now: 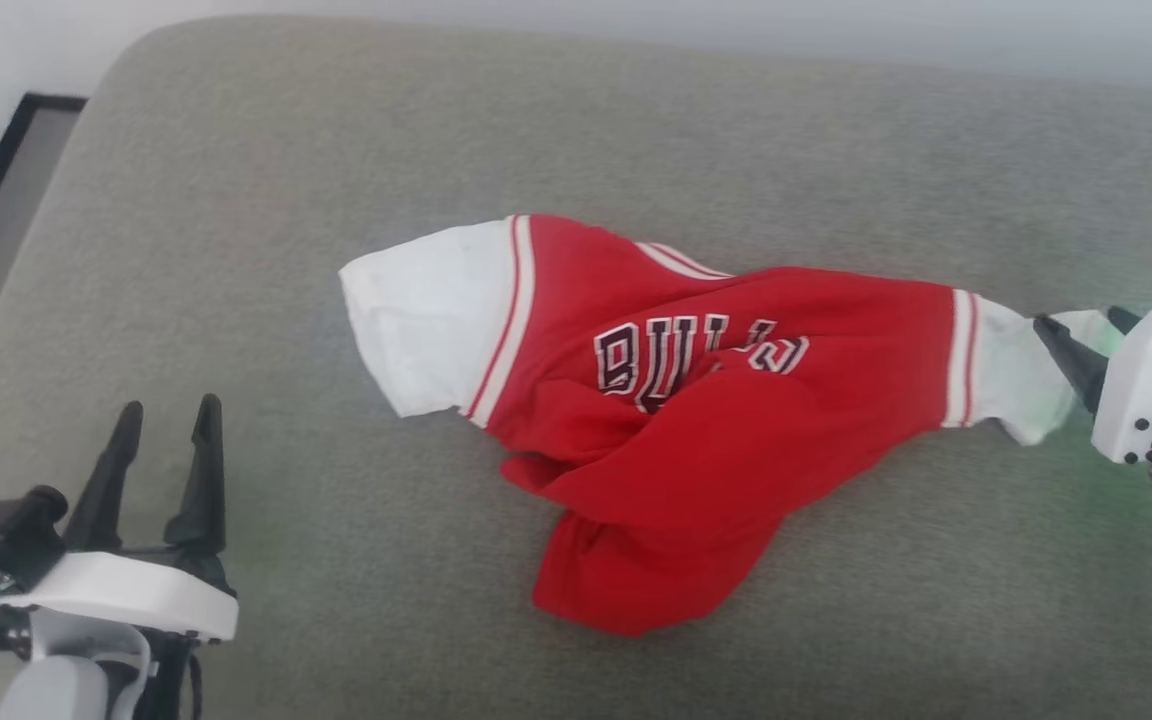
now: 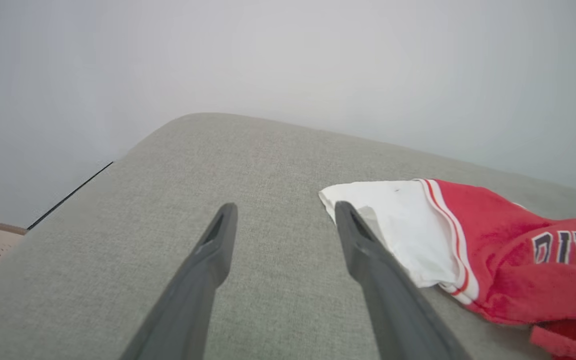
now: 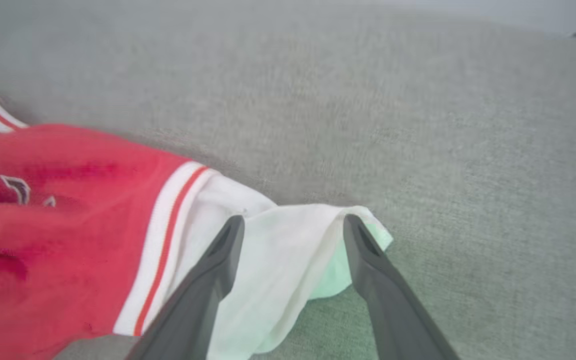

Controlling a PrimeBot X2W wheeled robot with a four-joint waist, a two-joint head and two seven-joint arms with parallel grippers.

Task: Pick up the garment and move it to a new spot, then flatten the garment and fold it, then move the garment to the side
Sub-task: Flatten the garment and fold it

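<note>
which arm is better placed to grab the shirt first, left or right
Right. The right pincer, open, hovers over the end of the garment at its white sleeve, so lowering and closing would likely grip it. The left pincer is open too, but sits over bare cushion, apart from the other sleeve.

Red white-sleeved garment (image 1: 696, 440) — crumpled, lying on grey cushion (image 1: 336, 250).

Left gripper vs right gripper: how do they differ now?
Left gripper sits over bare cushion, apart from the garment; right gripper hovers over a white sleeve. Left gripper points up the head view; right gripper points left across it. Both are open.
</note>
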